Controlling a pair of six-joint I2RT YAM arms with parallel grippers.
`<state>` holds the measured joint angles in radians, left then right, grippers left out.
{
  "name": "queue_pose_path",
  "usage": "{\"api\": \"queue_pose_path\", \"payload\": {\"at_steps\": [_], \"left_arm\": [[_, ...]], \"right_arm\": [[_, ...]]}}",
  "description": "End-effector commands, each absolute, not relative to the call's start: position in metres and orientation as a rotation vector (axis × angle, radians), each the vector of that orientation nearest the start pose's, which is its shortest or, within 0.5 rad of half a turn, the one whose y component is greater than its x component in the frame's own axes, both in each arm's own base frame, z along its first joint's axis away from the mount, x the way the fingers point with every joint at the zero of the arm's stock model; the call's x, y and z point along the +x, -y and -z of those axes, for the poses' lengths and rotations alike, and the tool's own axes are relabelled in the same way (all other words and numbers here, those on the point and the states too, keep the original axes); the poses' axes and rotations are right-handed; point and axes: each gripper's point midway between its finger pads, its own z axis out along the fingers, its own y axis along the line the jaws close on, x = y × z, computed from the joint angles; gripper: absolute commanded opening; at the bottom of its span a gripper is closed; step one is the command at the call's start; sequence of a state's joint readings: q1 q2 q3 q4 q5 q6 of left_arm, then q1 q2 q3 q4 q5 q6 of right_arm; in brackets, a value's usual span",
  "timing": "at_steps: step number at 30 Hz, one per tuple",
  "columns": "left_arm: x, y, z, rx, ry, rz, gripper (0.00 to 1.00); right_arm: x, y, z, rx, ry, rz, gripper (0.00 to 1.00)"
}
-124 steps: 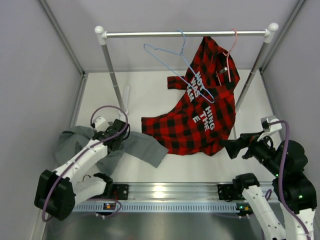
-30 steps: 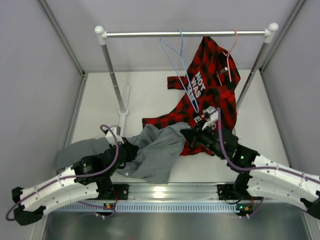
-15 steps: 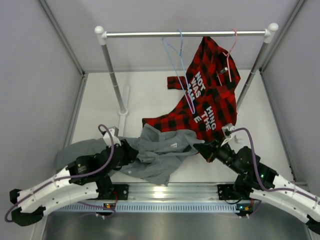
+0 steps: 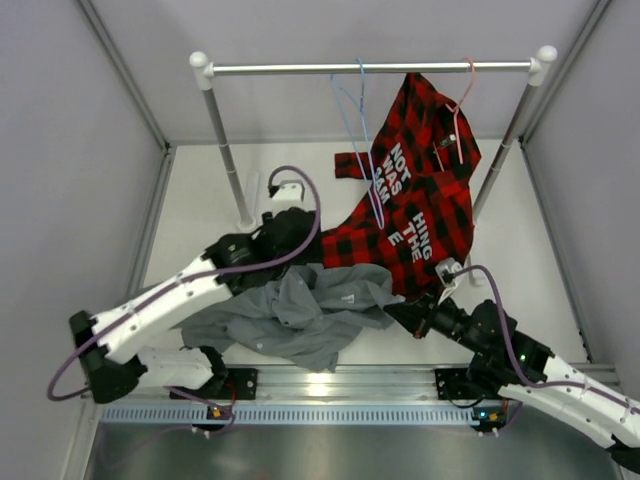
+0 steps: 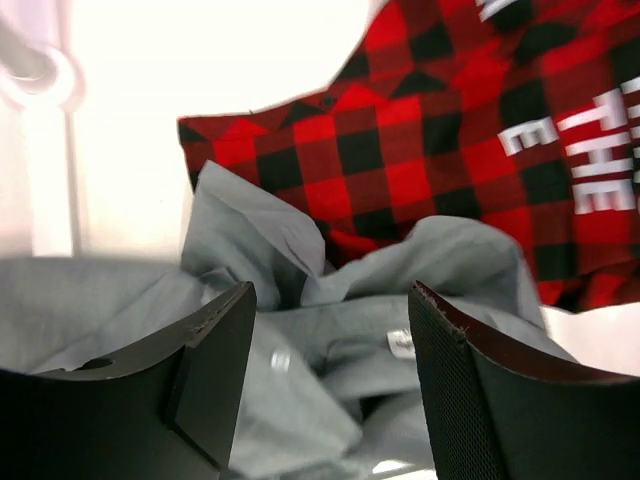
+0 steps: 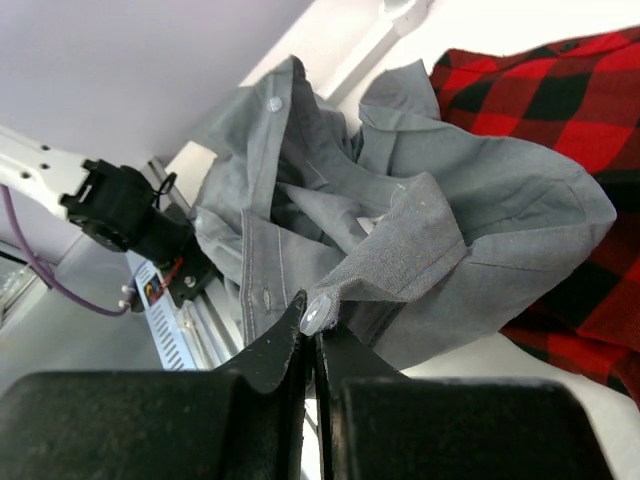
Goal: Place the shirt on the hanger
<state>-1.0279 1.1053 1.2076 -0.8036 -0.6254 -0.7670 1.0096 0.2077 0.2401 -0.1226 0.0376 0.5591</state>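
The grey shirt (image 4: 300, 315) lies crumpled on the table in front of the arm bases, its back edge against the plaid shirt. My right gripper (image 4: 405, 312) is shut on a buttoned edge of the shirt (image 6: 420, 220); in the right wrist view the right gripper (image 6: 315, 325) pinches the fabric just below a white button. My left gripper (image 4: 290, 245) hangs open above the shirt's back part. In the left wrist view the left gripper (image 5: 330, 295) holds nothing, with the shirt (image 5: 330, 330) beneath it. The light-blue hanger (image 4: 358, 130) hangs bare from the rail.
A red-and-black plaid shirt (image 4: 420, 200) hangs on a pink hanger (image 4: 465, 90) from the metal rail (image 4: 300, 69), its lower part spread on the table. The rack's posts (image 4: 225, 150) stand at the left and right. Grey walls close in both sides.
My left gripper has opened, let go of the shirt and swung up and back toward the rack. The shirt has slumped onto the table. My right gripper still pinches its edge.
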Motion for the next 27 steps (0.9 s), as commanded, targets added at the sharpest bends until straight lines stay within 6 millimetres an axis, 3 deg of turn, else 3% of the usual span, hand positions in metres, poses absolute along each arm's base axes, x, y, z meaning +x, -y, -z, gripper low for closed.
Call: {"api": "queue_pose_path", "payload": {"at_steps": [1,3,4,7,11,13,20,21,22,24,26,27], "left_arm": [[0.251,0.240,-0.219,0.174,-2.343,0.350,0.67],[0.267,0.225,-0.194,0.113,-2.426,0.312,0.67],[0.267,0.223,-0.172,0.116,-2.487,0.281,0.68],[0.259,0.226,-0.138,0.169,-2.591,0.280,0.70],[0.243,0.244,-0.117,0.259,-2.646,0.445,0.66],[0.242,0.259,-0.118,0.276,-2.621,0.594,0.63],[0.234,0.267,-0.104,0.254,-2.659,0.761,0.58],[0.229,0.267,-0.100,0.264,-2.670,0.778,0.52],[0.228,0.267,-0.100,0.266,-2.667,0.786,0.24],[0.228,0.265,-0.102,0.268,-2.657,0.785,0.01],[0.227,0.264,-0.108,0.282,-2.632,0.794,0.00],[0.228,0.264,-0.121,0.287,-2.588,0.809,0.00]], "right_arm": [[0.121,-0.216,-0.200,-0.355,-1.680,-1.154,0.00],[0.121,-0.213,-0.203,-0.353,-1.671,-1.148,0.00],[0.120,-0.213,-0.201,-0.356,-1.678,-1.146,0.00],[0.120,-0.212,-0.197,-0.358,-1.689,-1.134,0.00],[0.124,-0.213,-0.191,-0.360,-1.710,-1.105,0.00],[0.125,-0.216,-0.187,-0.369,-1.725,-1.099,0.01],[0.129,-0.223,-0.183,-0.387,-1.733,-1.097,0.02],[0.129,-0.223,-0.183,-0.386,-1.733,-1.096,0.02],[0.129,-0.224,-0.184,-0.386,-1.730,-1.098,0.02],[0.130,-0.223,-0.185,-0.383,-1.727,-1.092,0.02],[0.131,-0.223,-0.185,-0.380,-1.731,-1.084,0.02],[0.131,-0.223,-0.187,-0.382,-1.731,-1.085,0.03]]}}
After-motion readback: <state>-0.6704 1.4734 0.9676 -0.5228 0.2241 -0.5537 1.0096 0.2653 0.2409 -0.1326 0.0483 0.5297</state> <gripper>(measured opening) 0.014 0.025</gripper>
